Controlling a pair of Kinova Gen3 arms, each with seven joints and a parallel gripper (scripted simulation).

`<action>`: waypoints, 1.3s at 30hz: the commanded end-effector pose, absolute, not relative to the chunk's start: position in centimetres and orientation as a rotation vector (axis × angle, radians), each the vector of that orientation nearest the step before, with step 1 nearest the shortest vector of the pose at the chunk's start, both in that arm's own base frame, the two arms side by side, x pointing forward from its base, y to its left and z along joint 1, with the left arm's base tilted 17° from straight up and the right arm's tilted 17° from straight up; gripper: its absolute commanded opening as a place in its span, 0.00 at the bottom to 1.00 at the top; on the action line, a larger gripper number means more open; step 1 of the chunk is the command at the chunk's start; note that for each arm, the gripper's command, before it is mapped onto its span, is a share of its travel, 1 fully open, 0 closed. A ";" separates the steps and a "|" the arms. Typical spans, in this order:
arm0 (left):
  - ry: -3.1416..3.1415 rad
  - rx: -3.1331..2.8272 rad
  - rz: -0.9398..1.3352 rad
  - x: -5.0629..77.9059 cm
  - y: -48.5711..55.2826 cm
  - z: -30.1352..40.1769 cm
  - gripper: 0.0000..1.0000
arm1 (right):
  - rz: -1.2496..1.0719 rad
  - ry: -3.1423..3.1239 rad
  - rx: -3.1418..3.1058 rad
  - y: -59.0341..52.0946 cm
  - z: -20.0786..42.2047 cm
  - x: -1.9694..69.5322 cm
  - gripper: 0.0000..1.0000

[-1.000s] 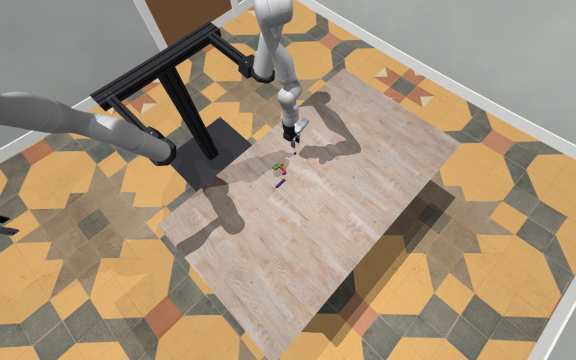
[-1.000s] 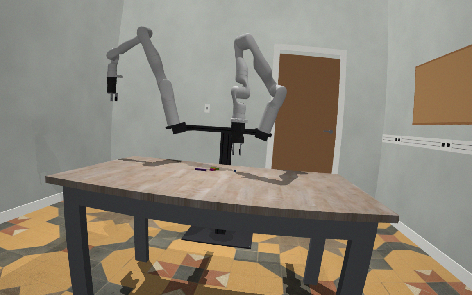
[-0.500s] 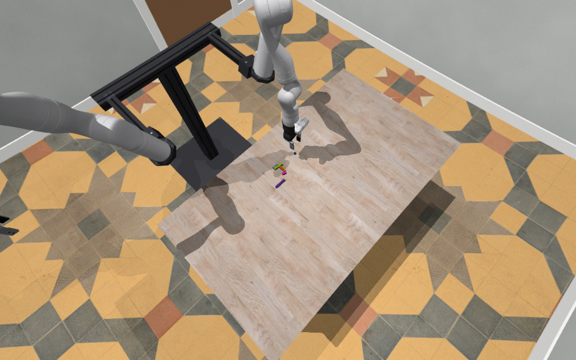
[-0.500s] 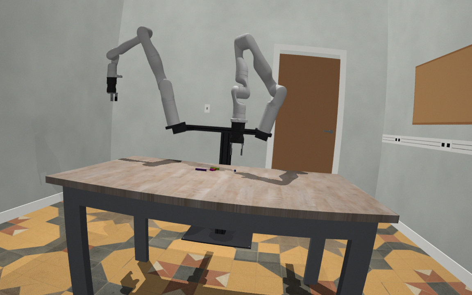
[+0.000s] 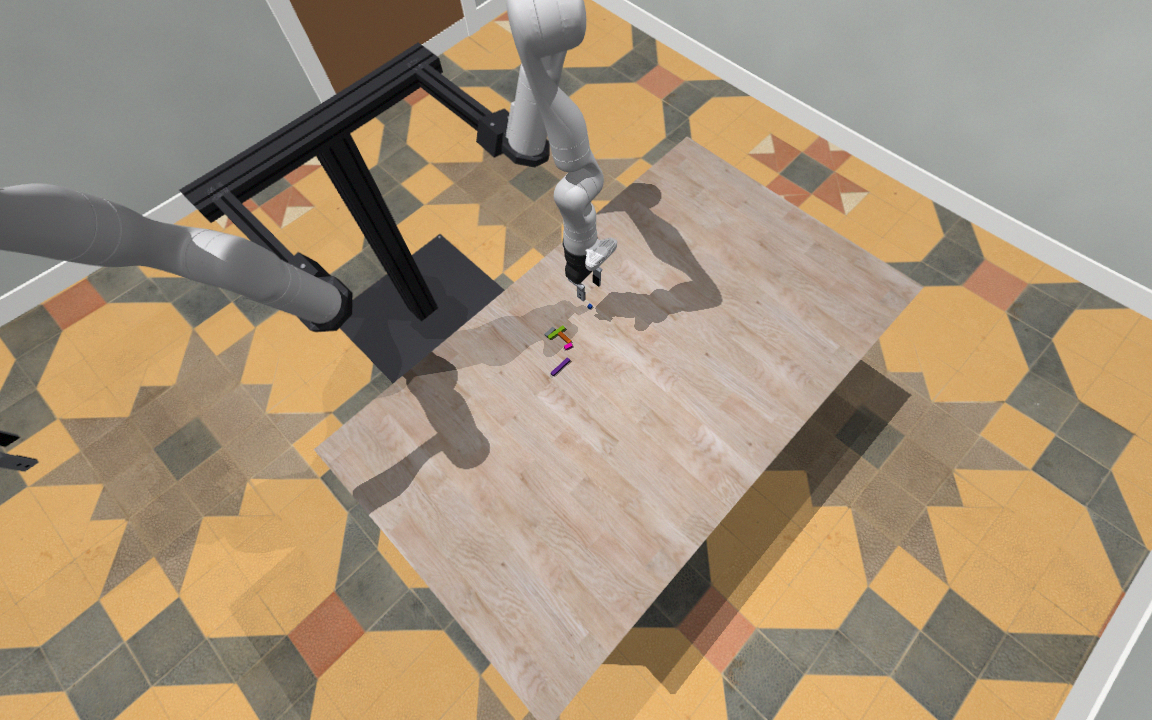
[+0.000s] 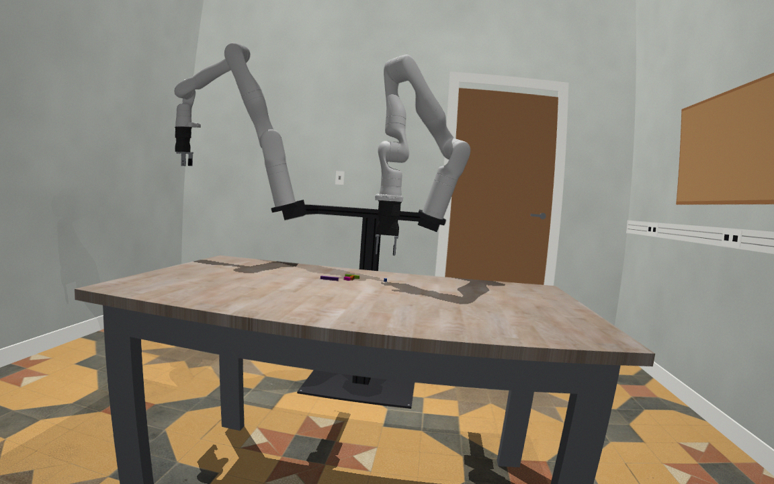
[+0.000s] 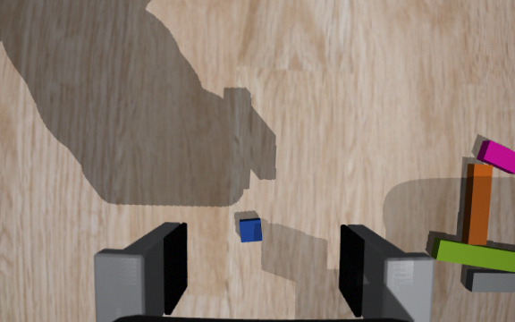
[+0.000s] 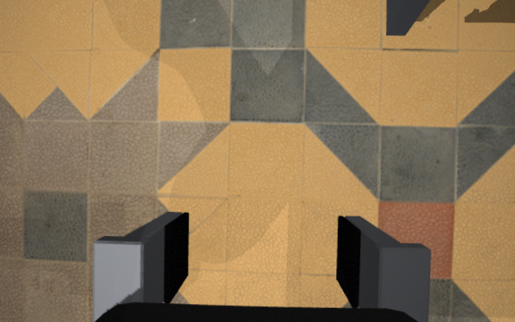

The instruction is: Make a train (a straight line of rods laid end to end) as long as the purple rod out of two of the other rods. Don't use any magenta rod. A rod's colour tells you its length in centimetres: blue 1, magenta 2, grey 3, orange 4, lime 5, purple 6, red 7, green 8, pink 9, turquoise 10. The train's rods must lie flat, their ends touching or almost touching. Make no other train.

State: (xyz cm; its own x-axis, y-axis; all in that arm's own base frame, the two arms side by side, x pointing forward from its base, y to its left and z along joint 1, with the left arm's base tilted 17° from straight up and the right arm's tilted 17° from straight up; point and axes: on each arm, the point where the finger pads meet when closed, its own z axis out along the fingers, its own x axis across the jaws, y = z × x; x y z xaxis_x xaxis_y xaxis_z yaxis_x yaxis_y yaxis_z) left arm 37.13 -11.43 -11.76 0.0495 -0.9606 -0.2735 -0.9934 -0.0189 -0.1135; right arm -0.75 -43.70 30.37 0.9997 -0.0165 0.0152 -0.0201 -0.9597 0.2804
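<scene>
The blue rod (image 7: 250, 230) (image 5: 589, 306) (image 6: 385, 279) lies alone on the table. My left gripper (image 7: 263, 257) (image 5: 589, 284) (image 6: 385, 245) is open and empty above it. The lime rod (image 7: 480, 256) lies across the lower end of the orange rod (image 7: 478, 203), touching or almost touching it. The grey rod (image 7: 499, 282) lies close along the lime rod's other side. The magenta rod (image 7: 500, 156) (image 5: 567, 345) is at the orange rod's upper end. The purple rod (image 5: 560, 367) (image 6: 329, 277) lies apart from them. My right gripper (image 8: 262, 246) (image 5: 25, 449) (image 6: 186, 161) is open and empty, off the table.
The wooden table (image 5: 634, 465) (image 6: 293, 306) bears all the rods. The black stand (image 5: 374, 223) of the arms is behind the table. Below the right gripper is the tiled floor (image 8: 266, 156). Arm shadows fall across the table and part of the rod cluster.
</scene>
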 end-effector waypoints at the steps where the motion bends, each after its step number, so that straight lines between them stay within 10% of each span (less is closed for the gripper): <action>1: 2.074 -1.981 0.189 37.2 -11.9 -12.0 1.00 | 0.019 -0.027 2.855 -43.7 30.4 -0.8 1.00; 39: 3.008 0.169 0.437 36.7 -18.7 -16.1 1.00 | 0.019 -0.027 2.855 -43.7 30.4 -0.8 1.00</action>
